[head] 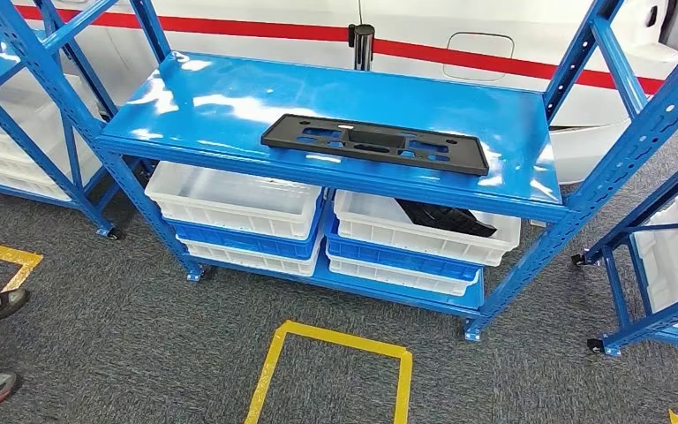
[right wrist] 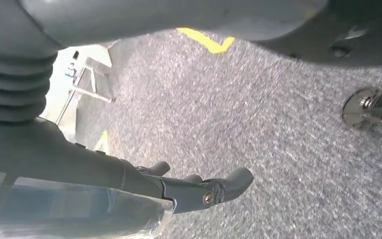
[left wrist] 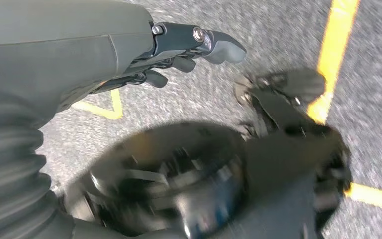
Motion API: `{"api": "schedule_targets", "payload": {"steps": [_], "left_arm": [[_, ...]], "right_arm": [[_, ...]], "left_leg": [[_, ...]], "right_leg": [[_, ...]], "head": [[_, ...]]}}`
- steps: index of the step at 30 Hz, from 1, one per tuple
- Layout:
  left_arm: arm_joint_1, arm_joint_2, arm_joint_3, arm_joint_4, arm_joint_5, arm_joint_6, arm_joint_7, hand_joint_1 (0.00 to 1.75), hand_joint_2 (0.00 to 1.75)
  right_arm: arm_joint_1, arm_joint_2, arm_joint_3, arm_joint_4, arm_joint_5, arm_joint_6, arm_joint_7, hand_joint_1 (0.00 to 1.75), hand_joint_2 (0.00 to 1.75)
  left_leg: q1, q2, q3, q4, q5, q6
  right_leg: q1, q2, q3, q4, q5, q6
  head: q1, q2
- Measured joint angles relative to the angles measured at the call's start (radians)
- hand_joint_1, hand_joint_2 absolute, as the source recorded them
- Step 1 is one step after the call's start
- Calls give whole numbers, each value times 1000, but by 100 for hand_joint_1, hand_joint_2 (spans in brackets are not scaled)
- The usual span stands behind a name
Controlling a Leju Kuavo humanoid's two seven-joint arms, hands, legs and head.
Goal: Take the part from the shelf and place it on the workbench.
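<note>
On the blue shelf [head: 229,106] lies one black part [head: 374,143], above four white bins [head: 238,199].

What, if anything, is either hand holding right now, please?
Nothing. The left hand and right hand hang over the carpet with bare fingers, and the black part lies untouched on the blue shelf.

bright overhead light | glare on shelf top [head: 229,106] | wrist views motion-blurred

Black item [head: 446,217] half-hidden in white bin [head: 424,231]
</note>
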Motion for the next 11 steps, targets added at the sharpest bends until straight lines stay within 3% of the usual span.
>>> {"api": "schedule_targets", "payload": {"steps": [1, 4, 5, 6, 7, 9, 11], "left_arm": [[4, 1, -8, -3, 10, 0, 1, 0, 175], [7, 5, -36, -14, 40, 1, 3, 0, 175], [7, 6, -46, -20, 50, 1, 5, 0, 175], [7, 7, -57, -28, 61, 1, 7, 0, 175], [8, 8, -70, -37, 73, 1, 9, 0, 175], [8, 11, -99, -59, 99, 1, 12, 0, 175], [7, 14, -120, -75, 116, 2, 15, 0, 175]], "right_arm": [[4, -1, 13, -2, -24, -4, 0, 0, 0], [22, -8, 49, -3, -96, -11, 0, 0, 0], [30, -10, 61, -3, -120, -12, 0, 0, 0], [39, -12, 74, -3, -145, -13, 0, 0, 0], [51, -13, 88, -3, -174, -16, 0, 0, 0], [75, -18, 121, -3, -236, -22, 0, 0, 0], [89, -20, 145, -3, -278, -27, 0, 0, 0]], "left_leg": [[3, -1, 5, -7, 5, 4], [1, -6, 9, -12, 7, 10], [0, -8, 10, -11, 6, 10], [-1, -11, 11, -11, 5, 9], [-1, -14, 14, -11, 3, 7], [0, -21, 20, -8, -3, -1], [-2, -24, 23, -3, -10, -10]], "right_leg": [[1, 2, -11, 26, -14, 0], [-1, 10, -102, 211, -96, -10], [-2, 11, -130, 261, -110, -7], [-3, 12, -139, 273, -107, 0], [-4, 12, -129, 245, -87, 10], [-10, 12, -66, 108, -25, 27], [-12, 13, -23, 14, 11, 28]], "head": [[1, 0], [6, 0], [7, 0], [8, 0], [8, 0], [9, 0], [9, 0]]}}
